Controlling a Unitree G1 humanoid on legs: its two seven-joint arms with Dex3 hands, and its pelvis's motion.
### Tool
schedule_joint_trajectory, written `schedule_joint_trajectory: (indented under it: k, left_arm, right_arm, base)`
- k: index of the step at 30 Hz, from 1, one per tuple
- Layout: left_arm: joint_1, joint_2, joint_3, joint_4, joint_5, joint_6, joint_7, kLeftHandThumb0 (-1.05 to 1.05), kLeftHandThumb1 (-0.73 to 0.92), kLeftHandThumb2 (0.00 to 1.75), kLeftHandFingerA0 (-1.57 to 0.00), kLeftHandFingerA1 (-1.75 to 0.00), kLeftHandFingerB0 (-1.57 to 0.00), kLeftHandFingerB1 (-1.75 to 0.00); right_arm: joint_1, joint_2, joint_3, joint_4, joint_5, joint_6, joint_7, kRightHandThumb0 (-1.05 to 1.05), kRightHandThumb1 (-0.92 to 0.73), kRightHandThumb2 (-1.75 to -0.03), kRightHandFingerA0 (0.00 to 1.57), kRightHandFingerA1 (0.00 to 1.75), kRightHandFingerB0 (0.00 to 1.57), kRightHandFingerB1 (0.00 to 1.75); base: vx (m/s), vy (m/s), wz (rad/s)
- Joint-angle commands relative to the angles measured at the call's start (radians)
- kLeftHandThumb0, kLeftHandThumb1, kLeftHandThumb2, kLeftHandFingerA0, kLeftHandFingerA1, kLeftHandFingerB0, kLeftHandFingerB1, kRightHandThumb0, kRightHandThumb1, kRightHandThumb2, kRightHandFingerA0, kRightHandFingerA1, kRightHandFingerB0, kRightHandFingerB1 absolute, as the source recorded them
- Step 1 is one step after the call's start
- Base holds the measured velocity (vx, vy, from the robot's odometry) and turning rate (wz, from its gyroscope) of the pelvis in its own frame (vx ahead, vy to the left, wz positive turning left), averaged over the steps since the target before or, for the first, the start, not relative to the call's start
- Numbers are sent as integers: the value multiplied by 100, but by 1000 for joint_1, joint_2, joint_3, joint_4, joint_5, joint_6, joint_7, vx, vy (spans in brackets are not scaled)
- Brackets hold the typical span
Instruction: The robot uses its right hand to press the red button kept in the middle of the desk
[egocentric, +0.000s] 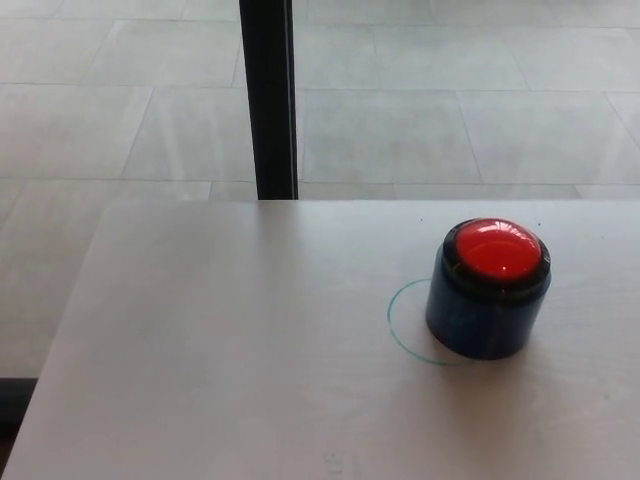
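Presently: pale desk (230, 340) filling lower frame. Red button (495, 248) sitting right of centre on dark blue round base (485, 318), overlapping right part of thin green drawn circle (392, 322). Beyond, black post (268, 95) rising upper centre over grey tiled floor (450, 110). Neither hand showing; finger state unreadable.
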Motion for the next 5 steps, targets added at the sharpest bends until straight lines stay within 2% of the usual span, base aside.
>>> schedule_joint_trajectory:
  k: [1, 2, 3, 4, 5]
  left_arm:
    - [9, 6, -11, 0, 3, 1, 0, -75, 92, 130, -55, -97, -34, -80]
    - [5, 6, -12, 4, 2, 6, 0, -75, 92, 130, -53, -96, -34, -79]
    - [3, 7, -13, 6, 1, 8, 1, -75, 92, 130, -53, -96, -34, -79]
    - [5, 7, -10, 1, -5, 5, -8, -74, 92, 130, -53, -97, -33, -80]
    - [5, 7, -10, 1, -5, 5, -8, -74, 92, 130, -53, -97, -33, -80]
  right_arm:
    - [44, 21, 50, -14, 45, 21, 21, -18, -54, -126, 141, 134, 73, 91]
    - [54, 24, 58, -13, 52, 22, 29, -34, -25, -152, 128, 151, 67, 95]
    - [59, 25, 63, -16, 58, 23, 31, -34, -25, -152, 128, 151, 67, 95]
    - [57, 31, 52, -9, 82, 27, 24, -41, -30, -131, 128, 154, 75, 105]
    - [57, 31, 52, -9, 82, 27, 24, -41, -30, -131, 128, 154, 75, 105]
  base:
    - [0, 0, 0]
    - [0, 0, 0]
    - [0, 0, 0]
    - [0, 0, 0]
    - [0, 0, 0]
